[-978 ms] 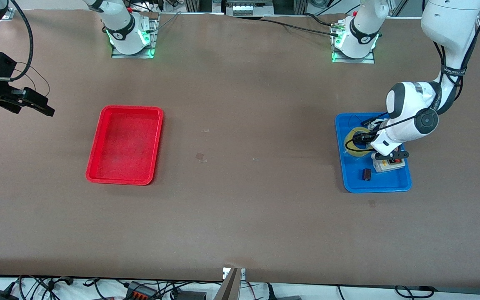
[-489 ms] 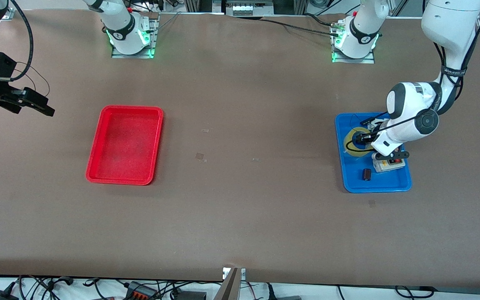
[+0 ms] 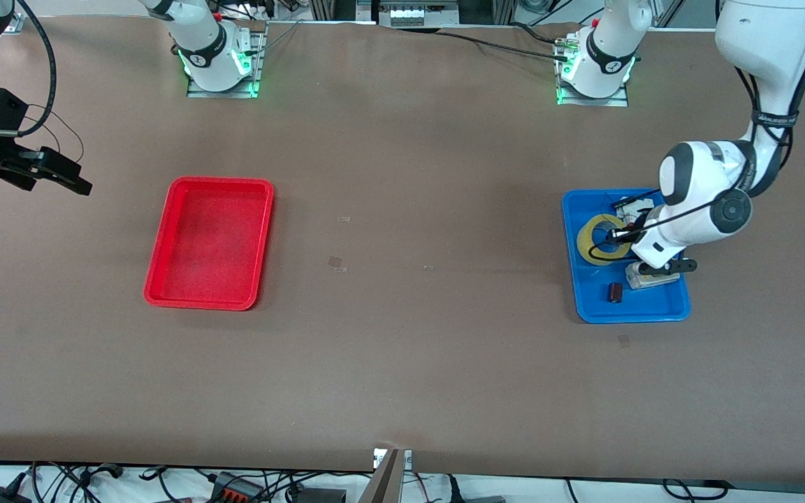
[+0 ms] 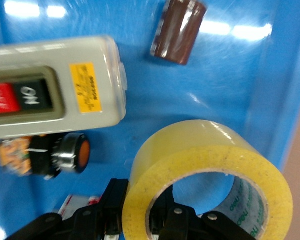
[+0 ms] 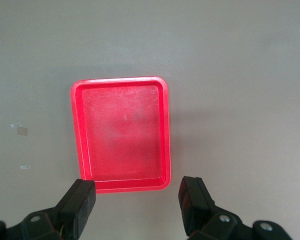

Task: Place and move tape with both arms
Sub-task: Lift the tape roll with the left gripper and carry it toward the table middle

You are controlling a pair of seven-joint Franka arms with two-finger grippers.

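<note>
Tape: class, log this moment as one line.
left gripper | shut on tape, over blue tray | right gripper | open, waiting

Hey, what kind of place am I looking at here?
Probably a robotics lab: two bench-mounted arms at a brown table, sorting trays, red and blue, and loose cables along its edge.

- The right hand (image 5: pixel 137 202) hangs high over the table (image 5: pixel 240 75), its two black fingers (image 5: pixel 79 202) spread wide apart with nothing between them.
- A red tray (image 5: pixel 121 134) lies flat on the table, seen from above, with nothing in it.
- Two small pale scraps (image 5: pixel 21 129) lie on the table beside the tray.
</note>
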